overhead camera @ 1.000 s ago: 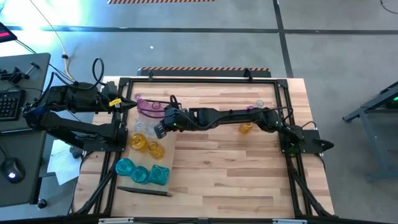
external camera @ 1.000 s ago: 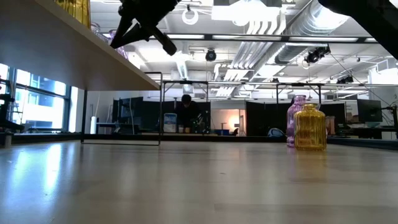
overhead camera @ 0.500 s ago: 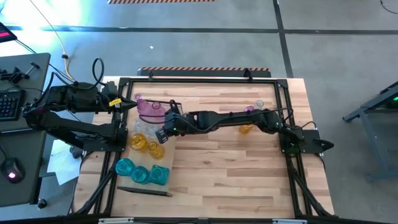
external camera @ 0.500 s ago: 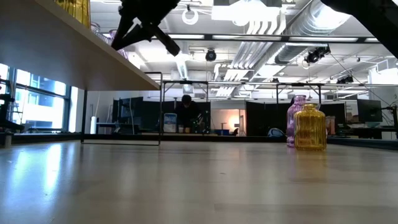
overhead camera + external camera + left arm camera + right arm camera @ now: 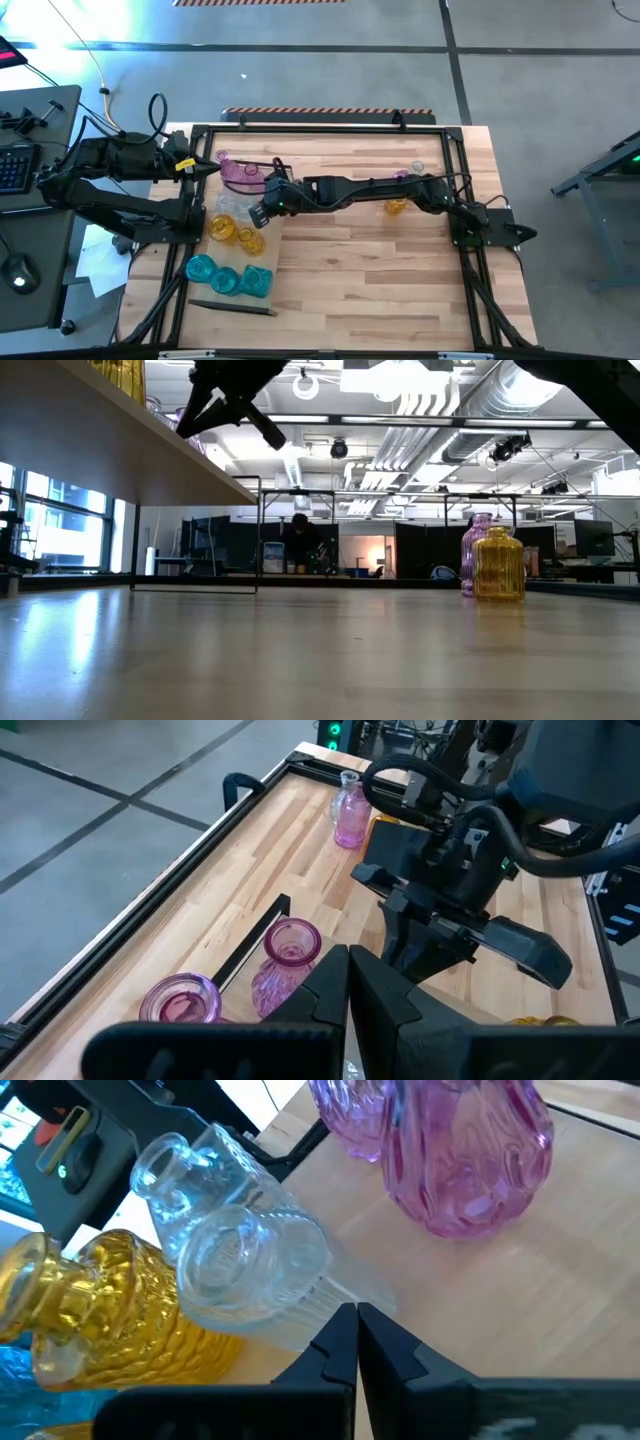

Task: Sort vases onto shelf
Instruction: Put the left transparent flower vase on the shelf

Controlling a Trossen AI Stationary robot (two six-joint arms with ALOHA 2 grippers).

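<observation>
The shelf stands raised at the table's left and carries pink vases, clear vases, yellow vases and teal vases, all upright on their bases. My right gripper reaches across the table over the shelf. It is shut and empty, its tips beside a clear vase, with a pink vase and a yellow vase close by. My left gripper waits shut at the shelf's far left end. My right gripper's shut fingertips slant down toward the lower side of the clear vase, which stands on the shelf. I cannot tell whether they touch it.
A yellow vase, a pink one and a clear one stand on the tabletop's far right part, under the right arm. A dark frame rims the table. A dark flat bar lies near the shelf's near end.
</observation>
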